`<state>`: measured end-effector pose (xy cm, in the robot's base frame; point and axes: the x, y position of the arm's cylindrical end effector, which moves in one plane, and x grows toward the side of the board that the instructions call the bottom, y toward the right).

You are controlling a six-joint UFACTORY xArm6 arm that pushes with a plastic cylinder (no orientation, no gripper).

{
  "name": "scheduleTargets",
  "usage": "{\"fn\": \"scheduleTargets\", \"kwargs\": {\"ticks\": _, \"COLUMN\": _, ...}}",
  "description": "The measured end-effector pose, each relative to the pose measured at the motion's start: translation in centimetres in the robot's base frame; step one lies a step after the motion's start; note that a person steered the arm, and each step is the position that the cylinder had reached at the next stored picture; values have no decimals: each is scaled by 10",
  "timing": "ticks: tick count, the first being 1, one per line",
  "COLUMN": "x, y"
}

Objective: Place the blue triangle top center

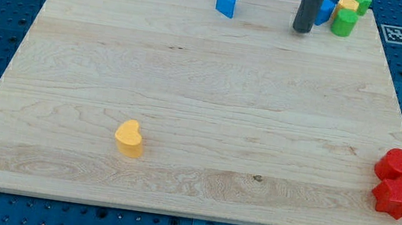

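The blue triangle (227, 2) sits near the board's top edge, at the top centre. My tip (301, 29) is to its right, about a hundred pixels away, not touching it. The dark rod rises out of the view's top. Right behind the rod a second blue block (326, 10) is partly hidden; its shape cannot be made out.
A green cylinder-like block (344, 23), a yellow block (348, 4) and another green block (361, 2) cluster at the top right. A yellow heart (129, 137) lies at lower left. Two red blocks (395, 164) (395, 197) sit at the lower right edge of the wooden board (204, 89).
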<state>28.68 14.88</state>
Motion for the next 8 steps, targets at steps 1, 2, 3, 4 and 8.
{"fn": "scheduleTargets", "kwargs": {"ticks": 1, "x": 45, "y": -11}}
{"fn": "scheduleTargets", "kwargs": {"ticks": 2, "x": 75, "y": -77}}
{"fn": "scheduleTargets", "kwargs": {"ticks": 3, "x": 65, "y": -127}}
{"fn": "scheduleTargets", "kwargs": {"ticks": 4, "x": 65, "y": -128}}
{"fn": "scheduleTargets", "kwargs": {"ticks": 8, "x": 53, "y": -160}}
